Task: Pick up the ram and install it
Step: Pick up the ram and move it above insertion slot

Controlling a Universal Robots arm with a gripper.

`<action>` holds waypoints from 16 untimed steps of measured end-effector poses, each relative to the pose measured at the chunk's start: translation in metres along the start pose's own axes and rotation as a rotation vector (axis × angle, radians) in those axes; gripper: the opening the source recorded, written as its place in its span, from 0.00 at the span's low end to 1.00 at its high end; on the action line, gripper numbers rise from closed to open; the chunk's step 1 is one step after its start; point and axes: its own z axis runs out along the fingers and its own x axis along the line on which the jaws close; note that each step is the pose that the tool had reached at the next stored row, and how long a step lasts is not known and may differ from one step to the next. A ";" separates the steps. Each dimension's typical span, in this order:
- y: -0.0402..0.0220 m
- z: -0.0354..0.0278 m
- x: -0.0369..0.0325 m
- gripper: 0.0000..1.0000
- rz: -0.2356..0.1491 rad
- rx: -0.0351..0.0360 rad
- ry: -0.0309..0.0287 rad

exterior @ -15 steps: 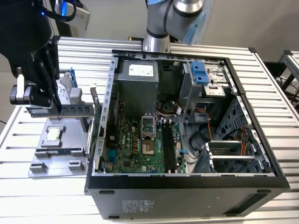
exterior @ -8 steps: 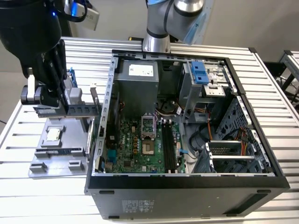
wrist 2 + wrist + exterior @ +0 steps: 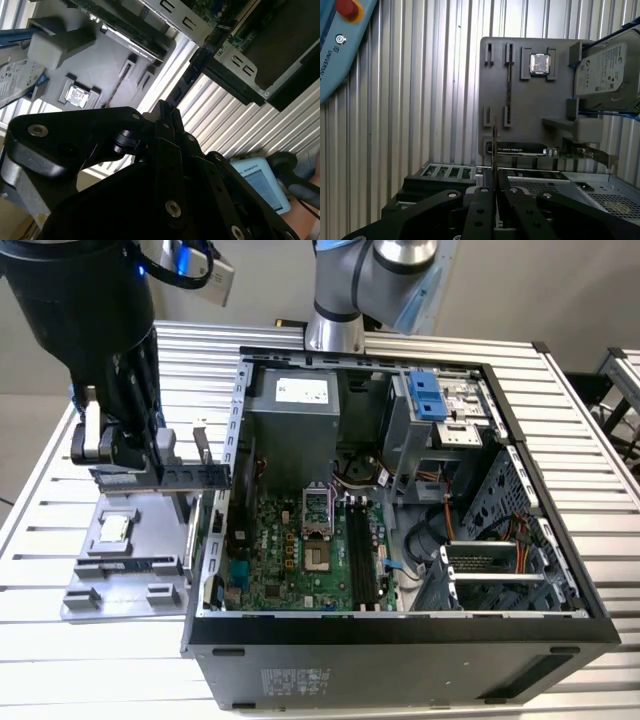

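Gripper clenched on the ram, a thin flat dark strip raised above the grey moulded tray. Tray holds a square silver chip. Beyond, open metal case contains green motherboard.

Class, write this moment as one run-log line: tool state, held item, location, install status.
tool: shut on the ram | place: over the gray tray, beside the open computer case | install: not yet done

Robotics lab: slatted aluminium bench, opened computer case.
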 end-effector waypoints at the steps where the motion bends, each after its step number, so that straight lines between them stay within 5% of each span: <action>1: -0.0023 0.0000 0.0001 0.00 0.000 0.0000 0.0000; 16: -0.0398 -0.0005 0.0016 0.00 0.000 -0.0001 -0.0001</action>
